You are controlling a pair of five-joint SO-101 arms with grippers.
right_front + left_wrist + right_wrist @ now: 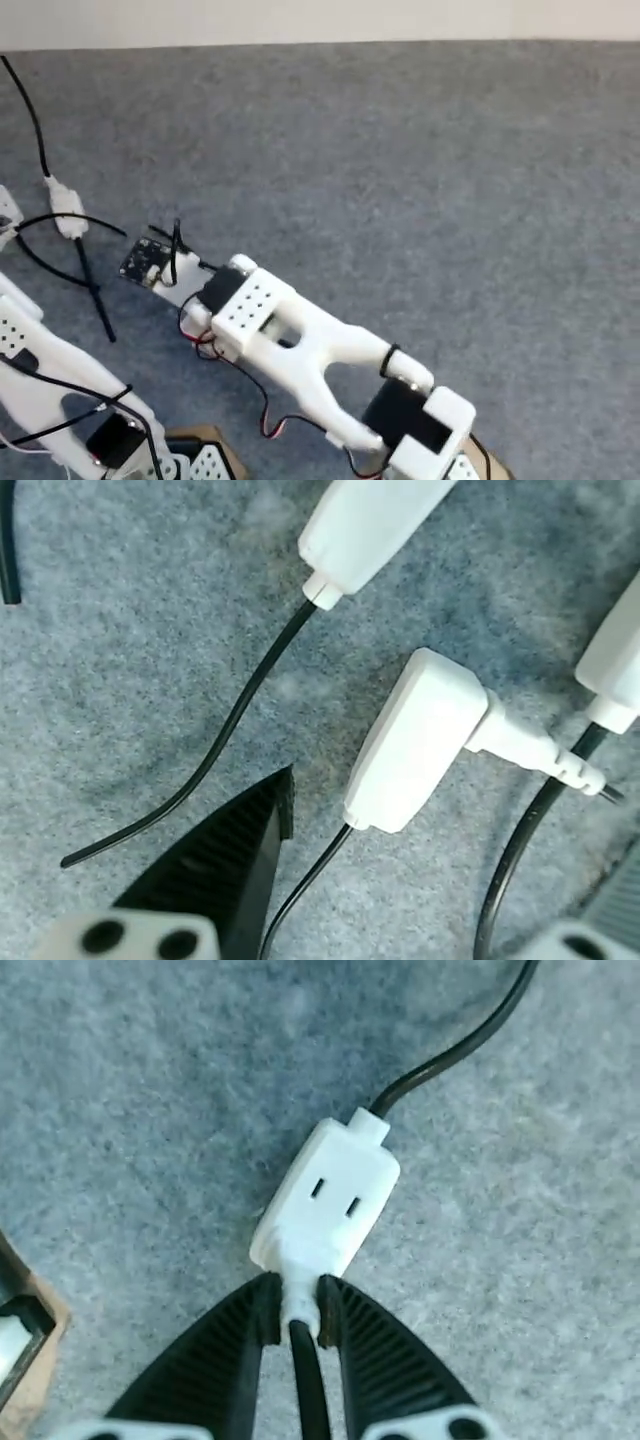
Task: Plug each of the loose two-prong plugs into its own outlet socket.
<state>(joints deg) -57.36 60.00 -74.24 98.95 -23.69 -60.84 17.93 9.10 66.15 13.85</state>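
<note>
Step, as judged: release stage, one plug mated under your right arm. Your right hand (297, 1298) is pinching the white plug pushed into the end of a socket block (328, 1200). That block lies flat on the grey tabletop (150, 1080), its two slots facing up and empty.

Your left hand (440, 870) is spread over a middle block (415, 742), with a thin black cord running between the fingers.

Next move calls for opening the right hand to let go of the seated plug and moving away.

Count, left wrist view: four white cord ends, namely the middle block, a plug in its side, an upper end (370, 525) and an edge end (615, 665). Bare prongs: cannot tell.
</note>
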